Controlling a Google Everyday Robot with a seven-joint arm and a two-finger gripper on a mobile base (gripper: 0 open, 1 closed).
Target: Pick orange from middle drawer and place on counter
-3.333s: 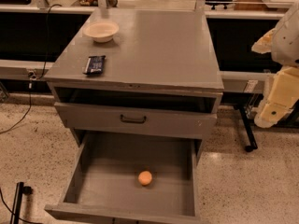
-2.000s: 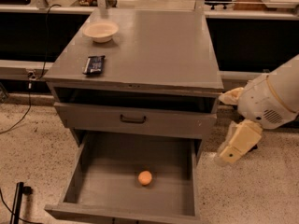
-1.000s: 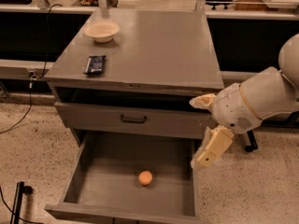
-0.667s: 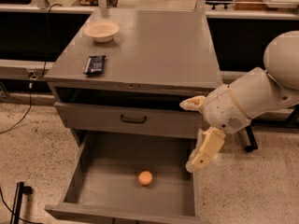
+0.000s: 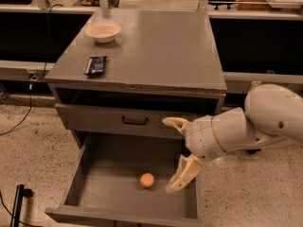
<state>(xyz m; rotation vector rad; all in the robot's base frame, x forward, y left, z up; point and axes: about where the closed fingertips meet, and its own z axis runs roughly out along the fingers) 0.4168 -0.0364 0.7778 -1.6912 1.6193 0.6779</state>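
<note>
Observations at this moment follow. We find the small, round, smooth orange fruit point(image 5: 147, 179) lying on the flat floor of the wide grey metal drawer box point(image 5: 113, 157), which stands pulled out at the bottom of the grey cabinet point(image 5: 66, 122). The orange fruit sits right of centre on that floor, nearer the front wall than the back, and touches no wall.

The cream-coloured two-finger gripper point(image 5: 167, 155) hangs over the right part of the open drawer box, just to the right of the orange fruit and not touching it. Its jaws are spread wide. One finger point(image 5: 176, 123) points left at the level of the drawer front above. The other slants downward over the drawer floor, its tip close beside the fruit. We record the gripper as released. The bulky white arm point(image 5: 255, 124) enters from the right edge.

Above, the grey drawer front with a dark bar handle point(image 5: 135, 121) is closed. The broad, flat, matte grey counter top point(image 5: 161, 51) carries a shallow cream bowl point(image 5: 102, 31) at its rear left and a flat black rectangular object point(image 5: 96, 65) near its front left edge. The two are well apart. The cabinet stands on a speckled floor point(image 5: 33, 145).
</note>
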